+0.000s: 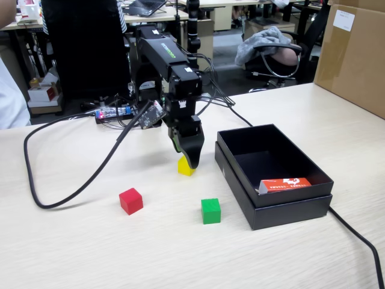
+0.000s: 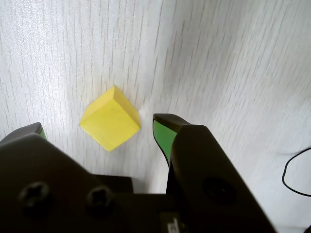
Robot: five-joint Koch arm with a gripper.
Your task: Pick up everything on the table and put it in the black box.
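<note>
In the fixed view, nearest the camera, the green cube (image 1: 210,211) sits at lower centre on the table (image 1: 90,253), with the red cube (image 1: 130,200) to its left, well apart from it. To the right of the green cube stands the black box (image 1: 240,180), nested in its lid; an orange-red and white carton (image 1: 285,184) lies inside it against the near wall. A black cable (image 1: 66,195) loops across the left of the table.

Behind the two cubes, at mid-frame, the yellow cube (image 1: 184,167) rests on the table with the gripper (image 1: 190,160) lowered right over it. From this side the dark jaws overlap and partly cover the cube, so their spacing is not readable here. The arm (image 1: 162,60) rises behind, and a brown carton (image 1: 352,54) fills the upper right.

The wrist view supplies what the fixed one hides: the gripper (image 2: 97,127) has its jaws spread wide, one green-lined tip at the left edge and the other right of centre. The yellow cube (image 2: 110,119) lies between them, turned corner-on, flat on the table. The right tip is just beside its corner; contact cannot be told. The red and green cubes and the box are outside this view.
</note>
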